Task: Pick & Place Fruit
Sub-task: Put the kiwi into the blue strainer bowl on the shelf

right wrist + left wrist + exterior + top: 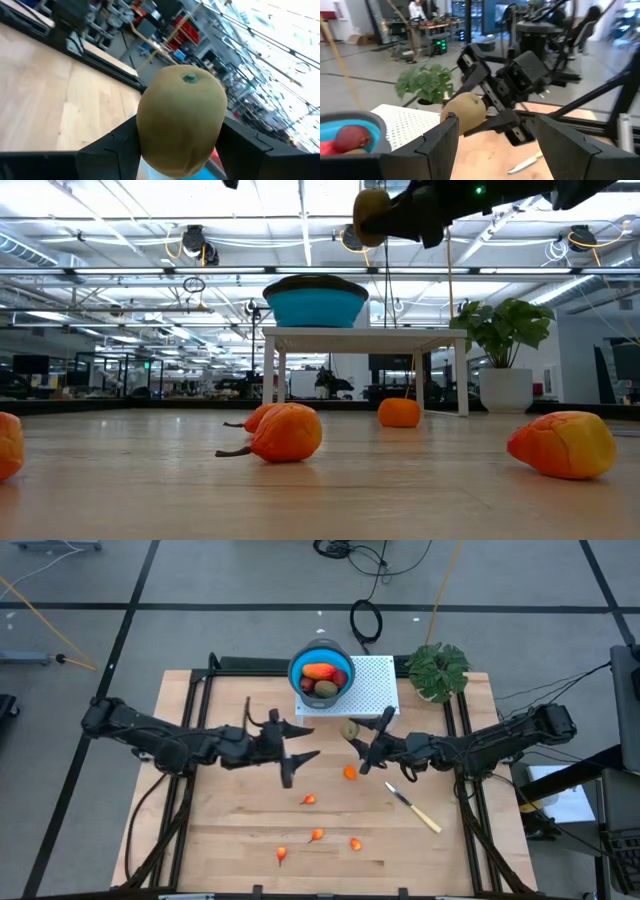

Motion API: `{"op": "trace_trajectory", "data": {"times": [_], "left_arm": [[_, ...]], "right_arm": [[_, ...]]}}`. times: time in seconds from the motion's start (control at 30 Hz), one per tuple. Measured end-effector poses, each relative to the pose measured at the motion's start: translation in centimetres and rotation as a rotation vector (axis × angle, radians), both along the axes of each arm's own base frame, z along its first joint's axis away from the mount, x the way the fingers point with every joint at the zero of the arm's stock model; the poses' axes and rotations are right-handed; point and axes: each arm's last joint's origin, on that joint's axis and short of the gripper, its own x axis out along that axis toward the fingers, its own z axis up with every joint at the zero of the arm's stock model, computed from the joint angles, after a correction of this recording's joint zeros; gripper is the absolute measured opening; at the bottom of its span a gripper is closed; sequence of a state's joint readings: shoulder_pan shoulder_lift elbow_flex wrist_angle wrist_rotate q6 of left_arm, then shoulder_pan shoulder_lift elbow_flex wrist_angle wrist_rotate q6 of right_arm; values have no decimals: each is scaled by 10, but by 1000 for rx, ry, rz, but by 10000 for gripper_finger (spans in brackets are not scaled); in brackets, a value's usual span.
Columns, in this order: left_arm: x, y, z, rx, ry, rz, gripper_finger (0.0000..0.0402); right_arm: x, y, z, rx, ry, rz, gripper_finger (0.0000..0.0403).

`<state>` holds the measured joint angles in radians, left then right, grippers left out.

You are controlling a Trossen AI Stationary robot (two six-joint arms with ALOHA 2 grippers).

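Kiwi-like oval (181, 120), brown-green, sits clamped between the right jaws (352, 730), lifted clear of the table (230, 840) and hanging just short of the blue bowl (322, 675). Seen from the right wrist, the fruit fills the gap between the two dark fingers, its green stem end facing the camera, so the grip looks square and central (nothing pinched at an edge, as far as can be judged).

The bowl stands ahead of these jaws on a white perforated stand (375, 685) and already holds an elongated red-yellow piece (320, 671), another brown-green oval and a dark red ball. The step in hand, by the look of it, is a handover from the right jaws to the left. To do it well, the right jaws should hold the oval steady for the left ones, and should part only once those have gripped it.

The left jaws (292, 752) hover spread apart and empty, just across from the right ones, and the fruit lies between the two grippers in the left wrist view; the two are to meet at the fruit, so the left jaws can take it.

Below and behind the right jaws, small orange-red bits (349, 773) remain scattered on the table, with the pale-handled knife (415, 810) off to one side.
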<state>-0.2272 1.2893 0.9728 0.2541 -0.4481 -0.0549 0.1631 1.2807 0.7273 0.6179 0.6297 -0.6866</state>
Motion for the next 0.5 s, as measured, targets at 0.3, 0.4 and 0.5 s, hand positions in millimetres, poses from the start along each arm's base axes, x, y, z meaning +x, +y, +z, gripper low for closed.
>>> {"op": "trace_trajectory", "data": {"times": [0.3, 0.4, 0.5], "left_arm": [[34, 6, -5, 48, 59, 70, 260], [42, 9, -7, 50, 75, 85, 260], [49, 13, -10, 55, 87, 89, 260]], "right_arm": [[5, -2, -8, -59, 38, -105, 208], [9, -1, -12, -66, 46, -105, 208], [11, -1, -14, -97, 59, -105, 208]]}}
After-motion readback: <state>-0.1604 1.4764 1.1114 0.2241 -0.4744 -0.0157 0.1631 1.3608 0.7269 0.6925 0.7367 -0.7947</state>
